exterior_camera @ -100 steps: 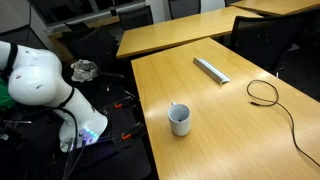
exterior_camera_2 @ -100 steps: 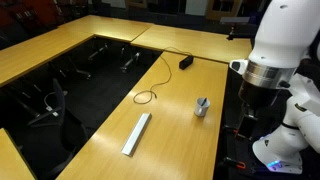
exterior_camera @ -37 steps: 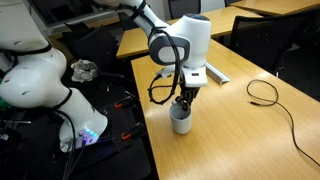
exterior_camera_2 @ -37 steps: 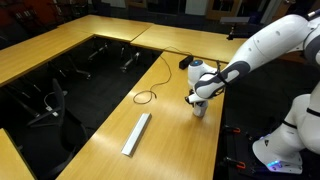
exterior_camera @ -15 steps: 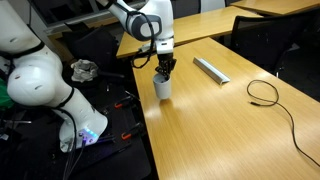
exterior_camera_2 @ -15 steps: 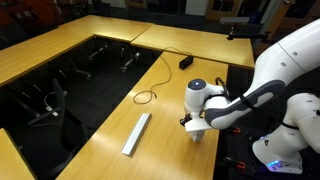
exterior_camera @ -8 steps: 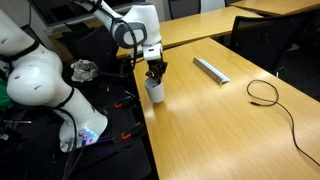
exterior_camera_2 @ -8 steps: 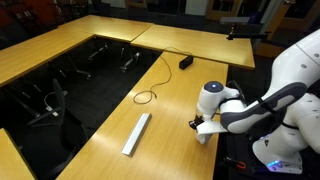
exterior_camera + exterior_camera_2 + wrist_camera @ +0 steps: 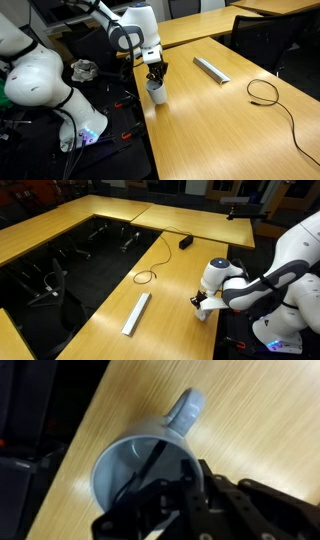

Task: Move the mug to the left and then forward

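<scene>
Mug held near the table's edge, where a slip would send it over.

In an exterior view the mug [image 9: 156, 93] is seen over the table [image 9: 230, 120], a little in from the edge, under the gripper [image 9: 156, 76]. In an exterior view it [image 9: 206, 313] is partly hidden by the gripper [image 9: 203, 303]. In the wrist view the gripper [image 9: 165, 488] is seen clamped on the mug [image 9: 135, 460], with one finger inside. Such a thin pinch could let the mug tilt or drop onto the table.

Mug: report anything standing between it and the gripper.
Nothing visible does. The gripper is closed on the mug at its rim, with one finger reaching inside it in the wrist view.
</scene>
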`<control>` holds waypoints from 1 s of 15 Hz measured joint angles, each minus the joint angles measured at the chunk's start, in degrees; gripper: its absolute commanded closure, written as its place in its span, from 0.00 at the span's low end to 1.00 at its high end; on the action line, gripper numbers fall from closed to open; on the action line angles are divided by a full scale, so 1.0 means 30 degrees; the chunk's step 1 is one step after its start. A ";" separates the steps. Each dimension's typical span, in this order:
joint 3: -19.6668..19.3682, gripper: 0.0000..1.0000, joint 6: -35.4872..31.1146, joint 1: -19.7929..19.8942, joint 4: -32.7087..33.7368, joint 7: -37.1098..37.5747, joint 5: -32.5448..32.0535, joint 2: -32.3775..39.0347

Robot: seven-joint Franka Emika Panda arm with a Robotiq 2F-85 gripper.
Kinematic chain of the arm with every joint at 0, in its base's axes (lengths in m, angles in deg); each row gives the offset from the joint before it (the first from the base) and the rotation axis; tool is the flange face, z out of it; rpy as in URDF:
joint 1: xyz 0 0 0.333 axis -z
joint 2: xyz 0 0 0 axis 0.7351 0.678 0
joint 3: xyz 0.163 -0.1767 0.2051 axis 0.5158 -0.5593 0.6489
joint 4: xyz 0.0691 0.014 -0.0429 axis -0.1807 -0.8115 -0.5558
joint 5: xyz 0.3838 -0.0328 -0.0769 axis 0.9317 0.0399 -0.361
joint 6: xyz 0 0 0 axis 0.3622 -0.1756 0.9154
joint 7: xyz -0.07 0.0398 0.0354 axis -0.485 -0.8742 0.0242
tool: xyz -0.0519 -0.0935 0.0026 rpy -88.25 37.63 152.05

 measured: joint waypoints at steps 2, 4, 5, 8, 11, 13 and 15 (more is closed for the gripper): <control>0.0084 0.97 -0.0020 0.0219 -0.0003 0.0003 -0.0013 0.0171; 0.0141 0.97 -0.0020 0.0241 0.0169 0.0020 0.0013 0.0439; 0.0216 0.97 -0.0020 0.0240 0.0449 0.0048 0.0014 0.0584; 0.0532 0.97 0.0001 0.0240 0.1912 0.0241 -0.0167 0.1118; 0.0658 0.97 0.1019 0.0172 0.4126 0.0697 -0.0416 0.2335; 0.0644 0.97 0.2453 0.0131 0.6083 0.0762 -0.0562 0.3661; 0.0496 0.97 0.3643 0.0060 0.8235 0.0786 -0.0837 0.5229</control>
